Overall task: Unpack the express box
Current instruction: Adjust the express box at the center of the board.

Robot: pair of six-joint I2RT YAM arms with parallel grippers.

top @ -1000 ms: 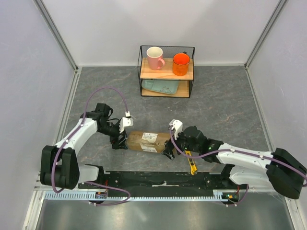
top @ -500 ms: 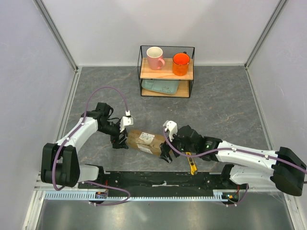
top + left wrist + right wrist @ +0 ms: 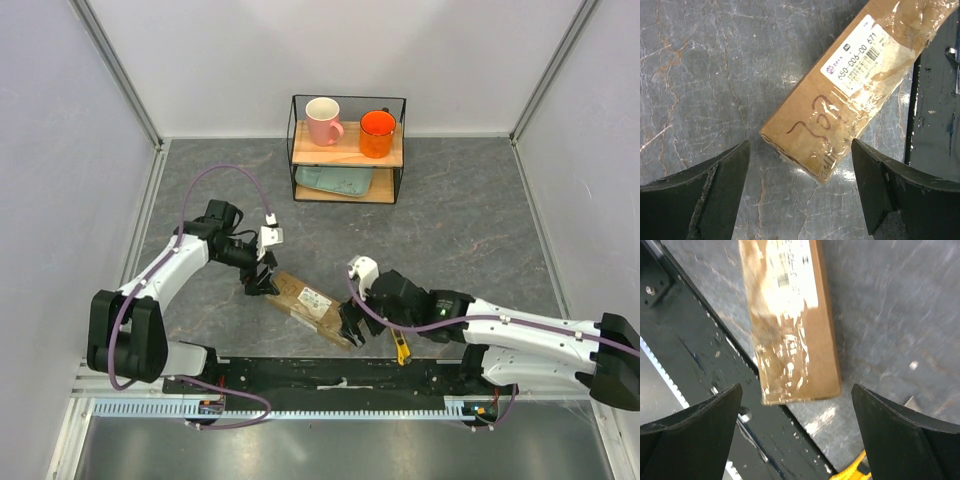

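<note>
The express box [image 3: 309,304], a flat brown taped parcel with a white label, lies slanted on the grey table, its right end just short of the black base rail. My left gripper [image 3: 262,282] hovers open at its upper-left end; in the left wrist view the box's corner [image 3: 850,100] lies beyond the wide-spread fingers [image 3: 710,190], untouched. At the lower-right end, my right gripper [image 3: 352,327] is open too. The right wrist view shows the box's end [image 3: 795,340] ahead of the fingers [image 3: 900,435], nothing between them.
A yellow utility knife [image 3: 401,346] lies just right of the right gripper, its tip showing in the right wrist view [image 3: 852,472]. A wire shelf [image 3: 347,150] at the back holds a pink mug [image 3: 323,121], an orange mug [image 3: 377,133] and a pale green tray [image 3: 333,180].
The box has turned clockwise, its right end swinging toward the near rail. The left gripper has drawn up and back off its end; the right gripper followed the other end down.
</note>
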